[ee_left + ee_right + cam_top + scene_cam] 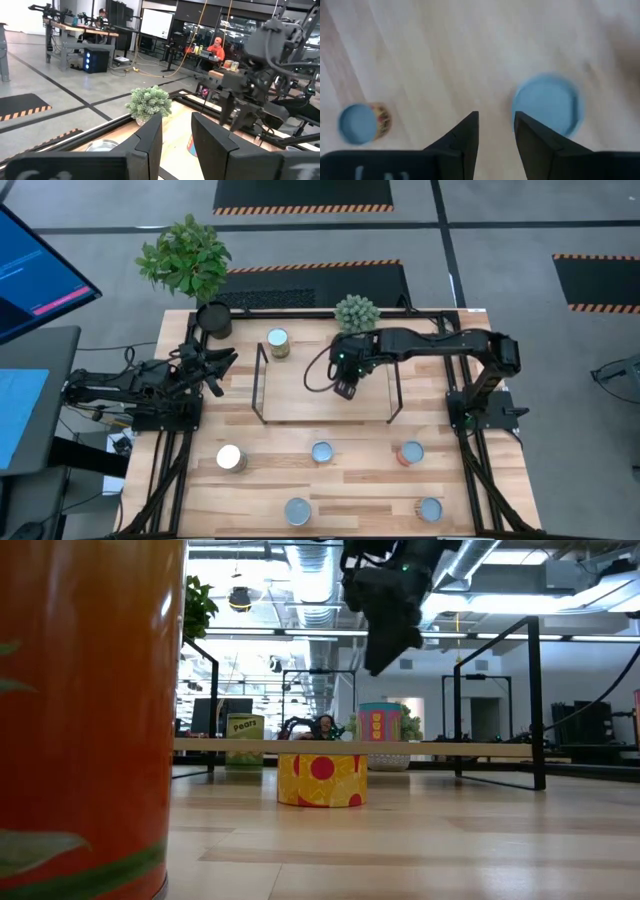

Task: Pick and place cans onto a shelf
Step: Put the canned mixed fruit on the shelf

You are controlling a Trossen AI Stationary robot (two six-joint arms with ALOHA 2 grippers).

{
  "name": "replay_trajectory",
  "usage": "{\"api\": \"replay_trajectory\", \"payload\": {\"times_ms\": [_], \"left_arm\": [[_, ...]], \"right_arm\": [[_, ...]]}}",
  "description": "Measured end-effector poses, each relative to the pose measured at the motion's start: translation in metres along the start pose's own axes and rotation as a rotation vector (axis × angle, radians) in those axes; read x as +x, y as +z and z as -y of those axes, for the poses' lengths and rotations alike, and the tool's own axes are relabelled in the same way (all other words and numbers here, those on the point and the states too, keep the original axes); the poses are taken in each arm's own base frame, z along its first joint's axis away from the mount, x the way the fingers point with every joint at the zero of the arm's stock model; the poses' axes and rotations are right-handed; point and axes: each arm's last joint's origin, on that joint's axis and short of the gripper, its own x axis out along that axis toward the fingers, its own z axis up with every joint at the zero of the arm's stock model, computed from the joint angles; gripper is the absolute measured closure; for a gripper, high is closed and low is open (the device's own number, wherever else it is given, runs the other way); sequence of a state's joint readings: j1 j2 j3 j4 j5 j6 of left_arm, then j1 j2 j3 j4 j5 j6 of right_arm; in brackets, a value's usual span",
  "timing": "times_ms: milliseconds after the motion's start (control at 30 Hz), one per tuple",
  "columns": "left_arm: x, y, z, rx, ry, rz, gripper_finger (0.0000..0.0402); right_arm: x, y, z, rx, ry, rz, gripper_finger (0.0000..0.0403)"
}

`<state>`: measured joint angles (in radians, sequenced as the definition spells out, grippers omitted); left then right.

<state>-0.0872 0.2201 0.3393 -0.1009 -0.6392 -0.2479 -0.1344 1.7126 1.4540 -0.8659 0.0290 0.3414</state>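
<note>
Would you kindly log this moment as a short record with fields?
shelf: light-wood board with black wire end frames, mid-table
cans on shelf: one, the pink can with the blue top, under the right gripper
right gripper: above the shelf, jaws open, empty
left gripper: left of the shelf, jaws open, empty
cans on table: five near the front edge, including a white-topped can; one with a cream top behind the shelf
plants: a leafy one; a small round one
</note>
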Motion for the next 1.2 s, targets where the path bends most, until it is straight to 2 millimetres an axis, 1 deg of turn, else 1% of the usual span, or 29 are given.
{"api": "replay_trajectory", "payload": {"times_ms": [133, 267, 333, 367, 500, 600, 700, 800, 900, 967, 1100, 1200], "left_arm": [[0.000, 0.000, 0.000, 0.000, 0.000, 0.000, 0.0308], [0.000, 0.000, 0.000, 0.001, 0.000, 0.000, 0.0308], [0.000, 0.000, 0.000, 0.001, 0.001, 0.000, 0.0308], [0.000, 0.000, 0.000, 0.003, 0.001, -0.003, 0.0308], [0.000, -0.002, 0.000, 0.011, 0.002, -0.014, 0.0308], [0.000, -0.003, 0.000, 0.020, 0.004, -0.025, 0.0308], [0.000, -0.004, -0.001, 0.026, 0.008, -0.033, 0.0308], [0.000, -0.004, -0.001, 0.030, 0.008, -0.038, 0.0308], [0.000, -0.004, -0.001, 0.029, 0.009, -0.038, 0.0308], [0.000, -0.004, -0.001, 0.027, 0.008, -0.037, 0.0308], [0.000, -0.004, -0.001, 0.026, 0.001, -0.038, 0.0308], [0.000, -0.004, -0.001, 0.026, -0.004, -0.039, 0.0308]], "right_arm": [[-0.005, -0.017, -0.018, 0.166, -0.021, -0.086, 0.0262], [-0.017, -0.034, -0.042, 0.256, -0.101, -0.044, 0.0266], [-0.025, -0.041, -0.054, 0.295, -0.139, 0.009, 0.0266], [-0.028, -0.044, -0.059, 0.322, -0.141, 0.028, 0.0266], [-0.032, -0.057, -0.073, 0.403, -0.126, 0.010, 0.0268], [-0.037, -0.065, -0.089, 0.388, -0.085, 0.035, 0.0272], [-0.050, -0.074, -0.107, 0.353, -0.009, 0.072, 0.0277], [-0.061, -0.088, -0.122, 0.306, 0.023, 0.059, 0.0283], [-0.073, -0.107, -0.135, 0.329, 0.032, 0.021, 0.0287], [-0.080, -0.122, -0.140, 0.404, 0.013, -0.017, 0.0289], [-0.090, -0.158, -0.145, 0.585, -0.113, -0.090, 0.0291], [-0.098, -0.179, -0.146, 0.692, -0.209, -0.102, 0.0291]]}}
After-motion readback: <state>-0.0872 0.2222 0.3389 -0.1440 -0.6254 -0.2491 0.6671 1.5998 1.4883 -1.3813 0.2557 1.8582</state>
